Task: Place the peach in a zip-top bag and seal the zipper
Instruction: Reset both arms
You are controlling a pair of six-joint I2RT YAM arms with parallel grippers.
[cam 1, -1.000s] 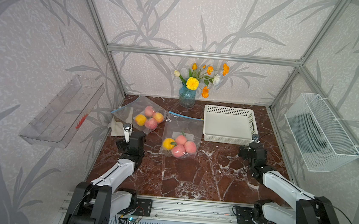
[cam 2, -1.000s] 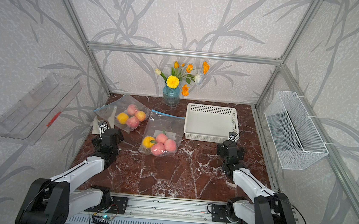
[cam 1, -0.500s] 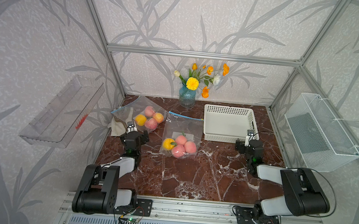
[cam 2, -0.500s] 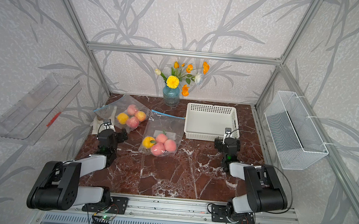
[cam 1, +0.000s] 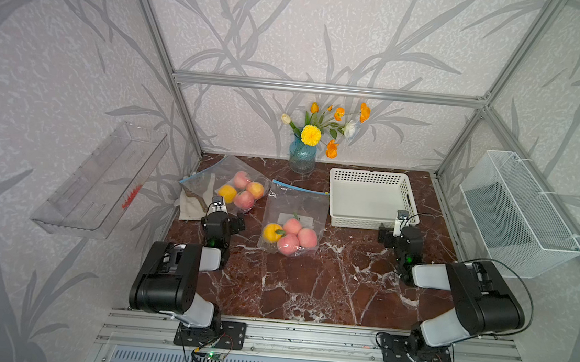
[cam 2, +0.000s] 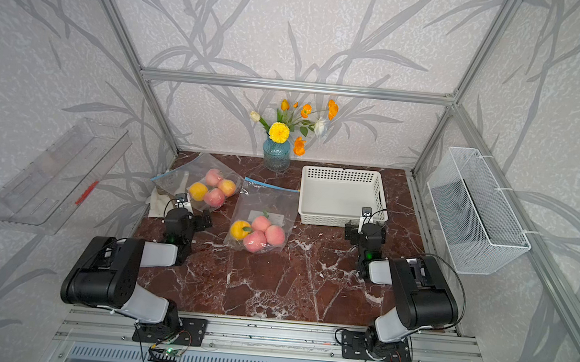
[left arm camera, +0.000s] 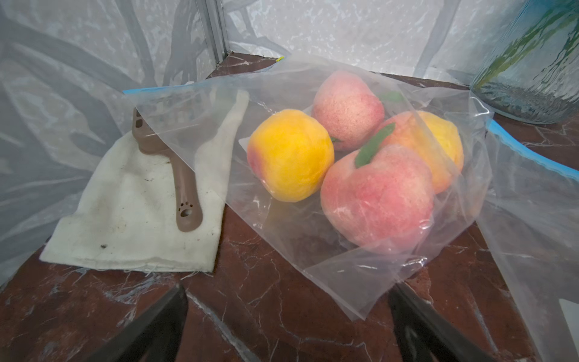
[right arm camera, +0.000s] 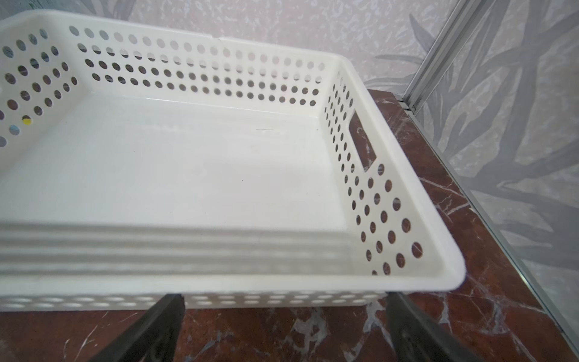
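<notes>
**A robot test booth dressed up as a home**

This is a lab cell, not a real room. A bare aluminium frame (cam 1: 325, 89) holds flat wallpaper panels (cam 1: 330, 31) printed with leaves. The marble-look table (cam 1: 308, 280) ends at a metal rail (cam 1: 303, 340) where two robot arms are bolted down (left arm (cam 1: 169, 278), right arm (cam 1: 478, 302)), with loose cables and a lit circuit board (cam 1: 208, 356) below. The homely touches are a blue vase (cam 1: 302, 158) of flowers, a wire basket (cam 1: 515, 212) and a clear shelf (cam 1: 102, 180) on the side walls.

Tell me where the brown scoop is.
In the left wrist view, the brown scoop lies on the white cloth by the left wall, one end under the bag of peaches.
</notes>
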